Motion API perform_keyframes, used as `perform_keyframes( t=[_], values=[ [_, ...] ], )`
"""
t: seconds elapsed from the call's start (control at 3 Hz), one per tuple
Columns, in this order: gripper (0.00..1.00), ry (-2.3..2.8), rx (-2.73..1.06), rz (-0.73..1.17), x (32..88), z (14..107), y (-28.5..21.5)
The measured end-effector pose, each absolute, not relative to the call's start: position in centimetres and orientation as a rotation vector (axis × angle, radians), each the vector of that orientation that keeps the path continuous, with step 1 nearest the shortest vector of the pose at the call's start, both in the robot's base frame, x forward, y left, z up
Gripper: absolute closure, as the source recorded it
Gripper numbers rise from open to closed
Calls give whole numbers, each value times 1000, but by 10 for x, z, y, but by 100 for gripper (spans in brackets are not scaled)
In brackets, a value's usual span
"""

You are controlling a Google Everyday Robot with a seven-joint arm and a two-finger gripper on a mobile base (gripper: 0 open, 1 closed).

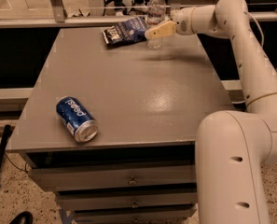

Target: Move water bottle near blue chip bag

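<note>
The water bottle (155,9), clear with a white cap, stands upright at the far edge of the grey table (128,92). Its base is on the tabletop. The blue chip bag (125,31) lies flat just left of it, almost touching. My gripper (159,31) reaches in from the right. Its tan fingers (162,30) are open beside the bottle's lower body, and one finger crosses in front of the bottle.
A blue Pepsi can (77,118) lies on its side near the table's front left corner. My white arm (240,45) runs along the table's right side. A metal rail (82,20) runs behind the table. Drawers (128,181) sit below the front edge.
</note>
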State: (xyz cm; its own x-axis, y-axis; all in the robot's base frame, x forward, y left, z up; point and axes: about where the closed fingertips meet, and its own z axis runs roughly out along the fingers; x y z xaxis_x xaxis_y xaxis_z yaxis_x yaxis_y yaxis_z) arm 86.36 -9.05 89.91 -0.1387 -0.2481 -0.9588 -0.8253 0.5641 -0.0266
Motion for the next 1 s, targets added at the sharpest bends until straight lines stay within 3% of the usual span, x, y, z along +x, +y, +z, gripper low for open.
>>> perform_keyframes(
  t=[0.33,1.0],
  values=[
    [0,1679,-871,623,856,905,-123],
    [0,1616,-764,537,801,939,-240]
  ],
)
